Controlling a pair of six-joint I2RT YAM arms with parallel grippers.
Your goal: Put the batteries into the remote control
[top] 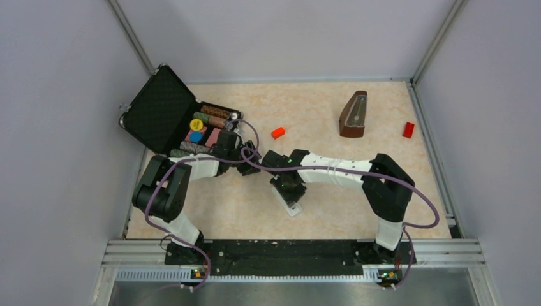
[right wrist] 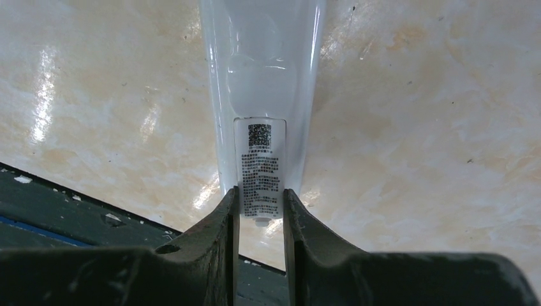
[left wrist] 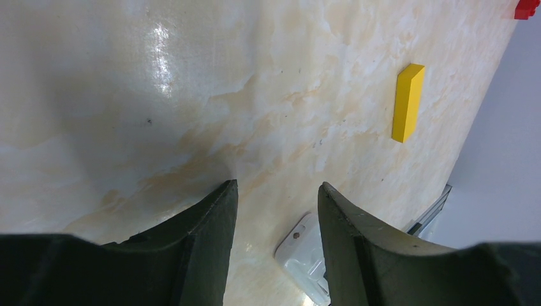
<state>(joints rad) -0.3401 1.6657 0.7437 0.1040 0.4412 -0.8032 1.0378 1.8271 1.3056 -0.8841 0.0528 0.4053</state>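
The white remote control (top: 294, 206) lies back-up on the table in front of the right arm. In the right wrist view it (right wrist: 265, 76) shows a glossy recess and a printed label. My right gripper (top: 290, 187) (right wrist: 261, 189) has its jaws close together on the remote's label end, the label filling the gap. My left gripper (top: 237, 152) (left wrist: 277, 185) is open and empty just above the bare table beside the case. A corner of the remote (left wrist: 305, 255) with a small screw shows between its fingers. No batteries are in view.
An open black case (top: 163, 108) with coloured chips and rolls stands at the back left. A brown metronome (top: 354, 115) stands at the back right. Red blocks (top: 277, 132) (top: 408, 129) and a yellow block (left wrist: 408, 102) lie loose. The dark rail (top: 281, 248) edges the near side.
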